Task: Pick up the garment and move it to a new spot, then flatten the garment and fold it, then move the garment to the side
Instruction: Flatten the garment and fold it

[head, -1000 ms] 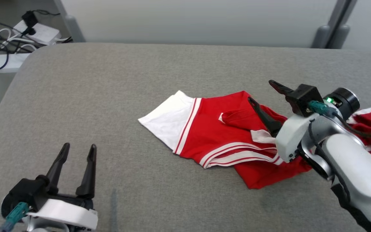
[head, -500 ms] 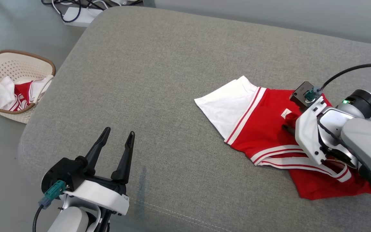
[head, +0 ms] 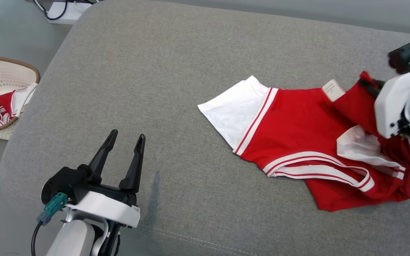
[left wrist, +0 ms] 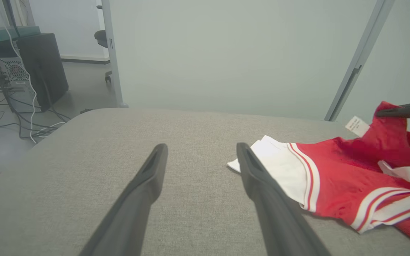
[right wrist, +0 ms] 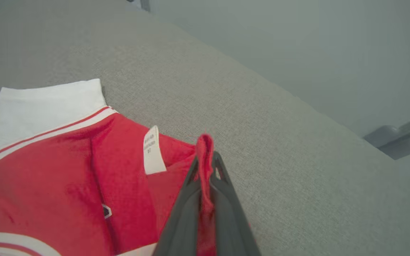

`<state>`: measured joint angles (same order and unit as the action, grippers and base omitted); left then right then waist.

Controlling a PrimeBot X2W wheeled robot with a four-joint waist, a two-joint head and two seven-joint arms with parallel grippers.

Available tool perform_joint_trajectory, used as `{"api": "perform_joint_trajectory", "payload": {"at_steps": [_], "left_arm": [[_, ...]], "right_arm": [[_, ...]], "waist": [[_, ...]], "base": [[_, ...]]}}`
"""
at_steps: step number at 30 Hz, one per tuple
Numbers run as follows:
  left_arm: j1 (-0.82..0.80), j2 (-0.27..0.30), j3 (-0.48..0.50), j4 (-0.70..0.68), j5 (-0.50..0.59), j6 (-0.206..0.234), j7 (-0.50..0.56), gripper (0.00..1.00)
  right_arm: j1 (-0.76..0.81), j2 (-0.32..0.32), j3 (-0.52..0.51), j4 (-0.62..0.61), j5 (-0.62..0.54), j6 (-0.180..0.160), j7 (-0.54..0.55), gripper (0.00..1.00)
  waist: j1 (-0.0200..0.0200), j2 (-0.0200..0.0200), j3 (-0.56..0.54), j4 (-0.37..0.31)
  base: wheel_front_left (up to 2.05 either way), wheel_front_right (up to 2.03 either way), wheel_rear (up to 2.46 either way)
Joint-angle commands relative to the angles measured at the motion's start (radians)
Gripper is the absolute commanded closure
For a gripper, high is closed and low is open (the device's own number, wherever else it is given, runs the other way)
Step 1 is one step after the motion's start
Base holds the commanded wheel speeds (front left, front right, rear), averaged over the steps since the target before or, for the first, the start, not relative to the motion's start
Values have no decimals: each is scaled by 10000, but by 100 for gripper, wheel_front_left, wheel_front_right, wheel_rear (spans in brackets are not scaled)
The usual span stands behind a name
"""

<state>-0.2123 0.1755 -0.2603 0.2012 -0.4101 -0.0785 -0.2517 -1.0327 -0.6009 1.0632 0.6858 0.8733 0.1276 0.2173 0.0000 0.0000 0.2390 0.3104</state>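
Right gripper (right wrist: 205,161) pinching raised red fold of garment (head: 297,142) - fingertips mostly hiding in cloth. Garment lying rumpled on right part of grey cushion (head: 155,89), its right end hiding behind wrist. Left gripper (head: 127,134) hovering spread wide - near cushion's front-left corner.
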Motion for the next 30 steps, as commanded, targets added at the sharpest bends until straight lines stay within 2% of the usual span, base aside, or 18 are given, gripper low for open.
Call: {"api": "perform_joint_trajectory", "payload": {"at_steps": [1,6,17,18,19,24,30], "left_arm": [[-417,195,448,-252,126,-80,-100,0],[-506,180,561,-224,327,-213,-100,0],[-483,205,727,-109,514,-343,-100,0],[-485,219,707,-91,525,-356,-100,0],[-499,235,683,-74,534,-368,-100,0],[-619,283,617,-34,568,-402,-100,0],[-523,429,725,-129,633,-340,-101,0]], "right_arm": [[180,-362,-422,156,231,31,-430,100],[698,-786,-1394,1065,537,31,-1370,100],[1343,-337,-2420,1972,725,31,-2631,100],[1344,-221,-2478,2101,669,31,-2832,83],[1320,-103,-2540,2257,626,31,-2992,0],[1004,366,-2968,3295,632,31,-3594,0],[579,165,-3945,3975,694,31,-4686,0]], "waist": [[0,0,87,-247],[0,0,207,-641],[0,0,128,-1193],[0,0,141,-1224],[0,0,169,-1243],[0,0,281,-1242],[0,0,158,-1366]], "base": [[0,0,0],[0,0,0],[0,0,0],[0,0,0],[0,0,0],[0,0,0],[0,0,0]]}}
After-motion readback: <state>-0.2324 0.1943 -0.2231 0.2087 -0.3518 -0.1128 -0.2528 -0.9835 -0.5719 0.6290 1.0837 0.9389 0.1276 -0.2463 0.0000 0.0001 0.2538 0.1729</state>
